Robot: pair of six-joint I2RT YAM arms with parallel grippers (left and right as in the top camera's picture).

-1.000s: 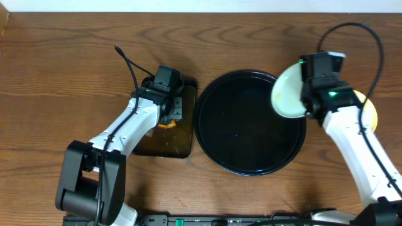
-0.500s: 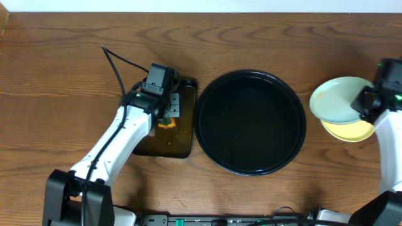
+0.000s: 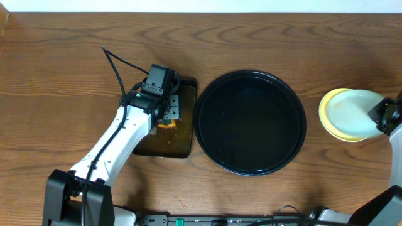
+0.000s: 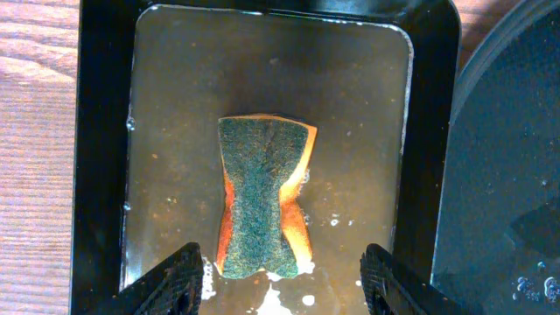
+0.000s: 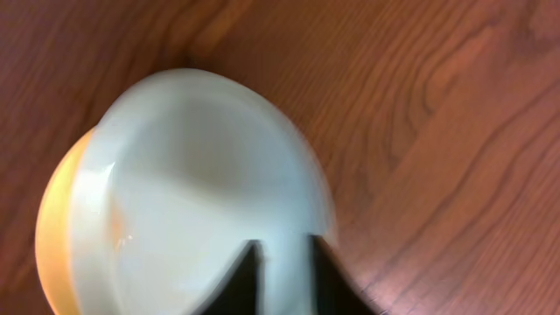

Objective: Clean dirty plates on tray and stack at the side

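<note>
The round black tray (image 3: 207,135) holds no plates. At the right, a mint-blue plate (image 3: 355,113) lies on the yellow plate (image 3: 328,119); both show in the right wrist view, mint (image 5: 201,175) over yellow (image 5: 54,236). A third plate is not visible. My right gripper (image 3: 383,116) is opening at the mint plate's near rim (image 5: 287,271); the view is blurred. My left gripper (image 3: 164,116) is open (image 4: 280,280), hovering above the sponge (image 4: 262,197).
A smaller rectangular dark tray (image 3: 185,135) with brownish water (image 4: 359,131) stands just left of the round tray and holds the green-and-orange sponge. The round tray's rim (image 4: 477,79) lies close to its right side. The table is wood.
My right gripper carried the mint plate from over the tray's right rim out to the right and down onto the yellow plate. The left arm shifted slightly, then held still.
</note>
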